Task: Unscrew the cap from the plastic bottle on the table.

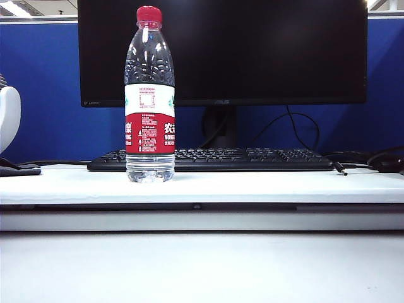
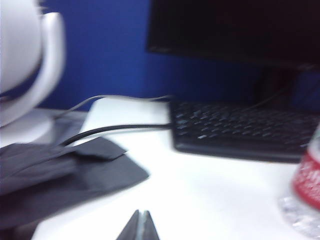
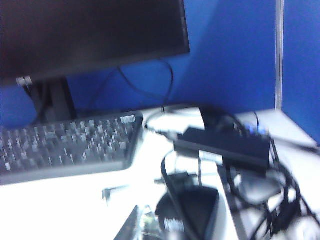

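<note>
Clearly my left gripper, pressed together and empty, sits nearer the upright plastic bottle than my right gripper, also closed; the cap is still on top.

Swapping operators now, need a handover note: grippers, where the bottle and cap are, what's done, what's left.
Left gripper: shut, empty, low over the table, with the bottle off to one side at the edge of its wrist view.
Right gripper: shut as far as its blurred wrist view shows, empty, near the keyboard end and a tangle of cables; bottle not in its view.
Neither gripper shows in the exterior view.
Bottle: upright on the table in front of the keyboard, left of centre.
Cap: on the neck.
Done: nothing.
Left: hold the bottle, grip the cap, unscrew it, lift it off.
</note>
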Available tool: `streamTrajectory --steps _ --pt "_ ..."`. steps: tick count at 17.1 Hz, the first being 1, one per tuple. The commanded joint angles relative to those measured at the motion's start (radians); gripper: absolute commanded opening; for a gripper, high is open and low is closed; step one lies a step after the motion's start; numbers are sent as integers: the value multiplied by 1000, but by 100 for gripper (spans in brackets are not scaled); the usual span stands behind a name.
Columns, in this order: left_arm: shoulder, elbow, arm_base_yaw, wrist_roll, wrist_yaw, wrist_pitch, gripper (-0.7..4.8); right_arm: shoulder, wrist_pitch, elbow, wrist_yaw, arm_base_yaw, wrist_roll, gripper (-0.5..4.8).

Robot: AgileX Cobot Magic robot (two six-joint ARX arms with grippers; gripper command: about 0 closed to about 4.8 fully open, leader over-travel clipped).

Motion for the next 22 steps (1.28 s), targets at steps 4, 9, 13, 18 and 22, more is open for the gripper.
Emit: streamTrajectory --steps 4,9,13,18,22 --pt "-2 1 0 29 -55 12 -5 -2 50 -2 -45 1 7 -2" --pt "-2 2 -2 -288 251 169 -5 -2 178 58 -229 2 60 -2" --pt "4 56 -65 -570 277 493 -5 41 298 242 -203 2 174 -3" --pt "266 258 -174 -332 451 439 -5 370 299 594 -456 27 283 -2" --pt "650 433 -296 67 521 232 1 678 272 851 -675 237 296 -3"
